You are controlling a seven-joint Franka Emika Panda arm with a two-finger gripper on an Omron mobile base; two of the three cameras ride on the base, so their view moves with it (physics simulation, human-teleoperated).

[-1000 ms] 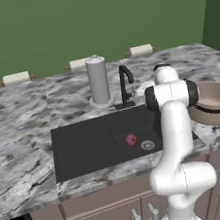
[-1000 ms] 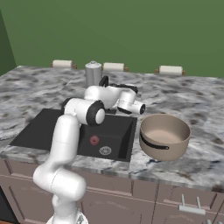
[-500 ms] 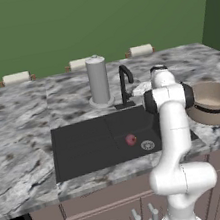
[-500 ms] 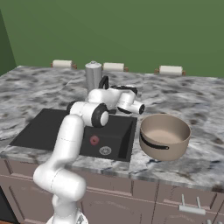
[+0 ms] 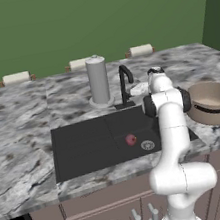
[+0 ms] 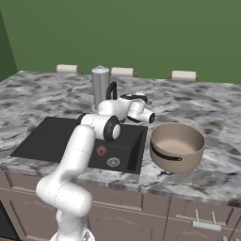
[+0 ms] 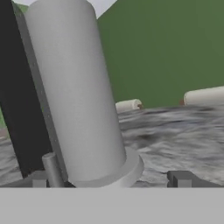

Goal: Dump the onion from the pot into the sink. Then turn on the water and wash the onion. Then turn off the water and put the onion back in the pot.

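The onion [image 5: 130,139] lies in the sink [image 5: 83,147] near the drain; the pot [image 5: 211,103] sits empty on the counter beside it. The gripper [image 7: 109,179] hangs open, apparently close to the faucet [image 5: 125,84].

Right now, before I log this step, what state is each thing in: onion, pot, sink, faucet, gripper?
onion: loose on the sink floor, beside the drain.
pot: upright on the counter right of the sink, nothing inside.
sink: dry, holding the onion.
faucet: off, no stream running.
gripper: open, holding nothing, up by the faucet.
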